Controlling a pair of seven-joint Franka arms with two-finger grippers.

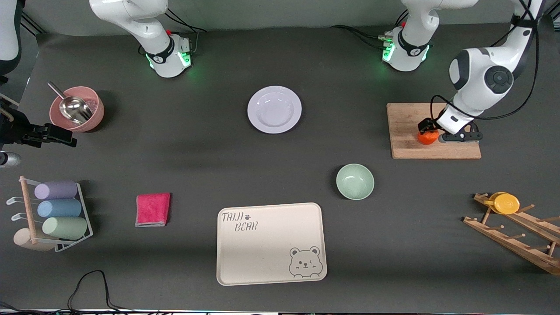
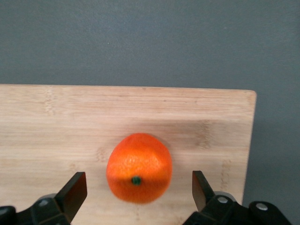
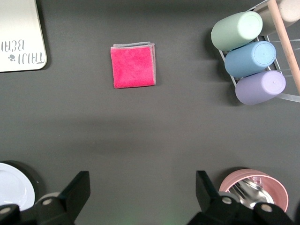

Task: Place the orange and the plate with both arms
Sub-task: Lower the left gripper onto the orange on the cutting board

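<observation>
The orange (image 1: 426, 138) sits on a wooden cutting board (image 1: 407, 131) toward the left arm's end of the table. My left gripper (image 1: 431, 133) is open and low over the board. In the left wrist view the orange (image 2: 139, 164) lies between the two fingers of the left gripper (image 2: 137, 182), with gaps on both sides. The white plate (image 1: 253, 109) lies empty at the table's middle, near the bases. My right gripper (image 3: 140, 180) is open and empty, high above the table. It is at the left edge of the front view. The plate's edge shows in the right wrist view (image 3: 11, 187).
A mint-green bowl (image 1: 355, 181) and a cream bear-print tray (image 1: 271, 262) lie nearer the front camera than the plate. A pink cloth (image 1: 152, 209), a cup rack (image 1: 61, 210) and a pink bowl with a metal scoop (image 1: 94, 116) sit toward the right arm's end. A wooden rack holds a yellow cup (image 1: 506, 203).
</observation>
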